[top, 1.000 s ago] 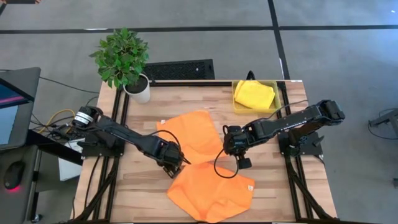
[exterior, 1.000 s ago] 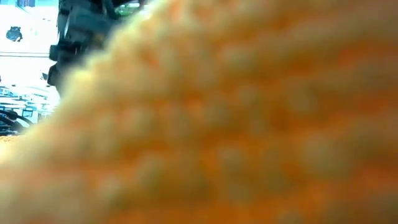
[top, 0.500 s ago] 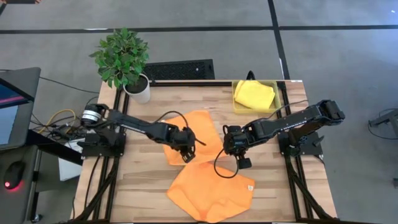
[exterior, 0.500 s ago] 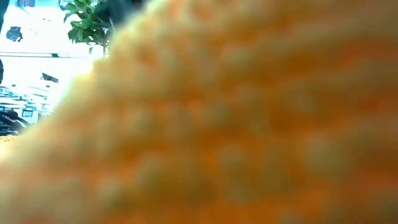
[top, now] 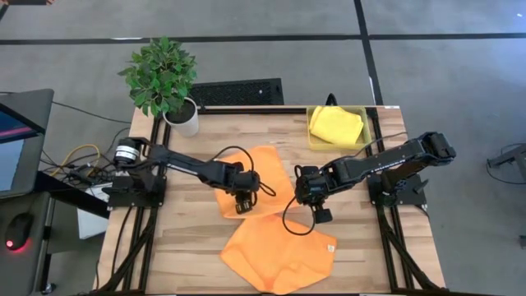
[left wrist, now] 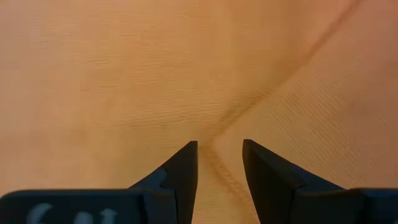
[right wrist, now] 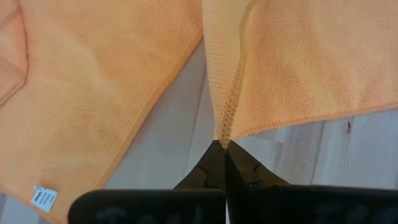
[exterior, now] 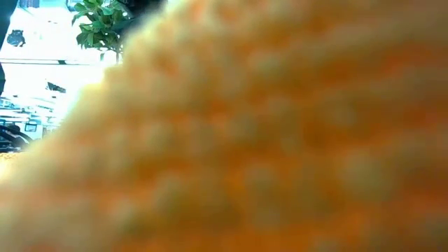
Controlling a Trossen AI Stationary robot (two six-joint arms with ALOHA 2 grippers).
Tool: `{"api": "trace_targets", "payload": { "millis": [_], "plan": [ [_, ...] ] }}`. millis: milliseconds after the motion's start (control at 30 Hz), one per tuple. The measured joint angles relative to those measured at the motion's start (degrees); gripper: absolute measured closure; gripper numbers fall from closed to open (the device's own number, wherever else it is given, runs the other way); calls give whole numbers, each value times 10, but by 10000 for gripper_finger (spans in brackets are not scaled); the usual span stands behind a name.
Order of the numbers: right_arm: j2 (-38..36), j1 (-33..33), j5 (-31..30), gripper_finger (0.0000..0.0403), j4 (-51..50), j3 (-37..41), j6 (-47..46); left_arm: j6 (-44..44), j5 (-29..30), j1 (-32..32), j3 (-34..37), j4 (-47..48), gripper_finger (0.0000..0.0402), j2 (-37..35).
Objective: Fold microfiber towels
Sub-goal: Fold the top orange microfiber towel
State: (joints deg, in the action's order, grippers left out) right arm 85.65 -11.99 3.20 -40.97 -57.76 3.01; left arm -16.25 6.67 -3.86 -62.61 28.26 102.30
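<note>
— What are the grippers doing?
— The right gripper [right wrist: 222, 146] is pinched closed on the far orange towel's [top: 261, 177] corner. The left gripper [left wrist: 219, 163], parted, holds nothing and presses over that towel.
— Other towels?
— Another orange towel [top: 279, 251] lies nearer.

a wooden table [top: 189, 247] with a black frame is seen from above, set on a grey floor [top: 444, 74] crossed by dark lines. a potted plant [top: 162, 76] in a white pot is placed at the table's far left corner, and a black grille [top: 237, 91] is laid on the floor just behind the table. a yellow bin [top: 313, 138] is set at the far right of the table. to the left, a dark desk [top: 20, 205] with a screen edge and a mouse [top: 17, 232] is shown, with yellow and black cables [top: 78, 160] beside it. in the low view, a brightly lit room is glimpsed behind the plant's leaves [exterior: 98, 24].
</note>
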Motion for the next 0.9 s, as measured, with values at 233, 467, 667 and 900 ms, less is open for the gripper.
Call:
{"api": "trace_targets", "payload": {
  "millis": [233,467,667,900],
  "plan": [
    [0,0,0,394,5,0,0,34,-1,0,2,-11,284,37],
    [0,0,0,394,1,0,0,33,2,0,0,-12,284,44],
    [0,0,0,394,-4,0,0,20,29,1,1,-12,284,24],
    [0,0,0,394,-4,0,0,31,16,1,1,-21,284,29]
  ]
}}
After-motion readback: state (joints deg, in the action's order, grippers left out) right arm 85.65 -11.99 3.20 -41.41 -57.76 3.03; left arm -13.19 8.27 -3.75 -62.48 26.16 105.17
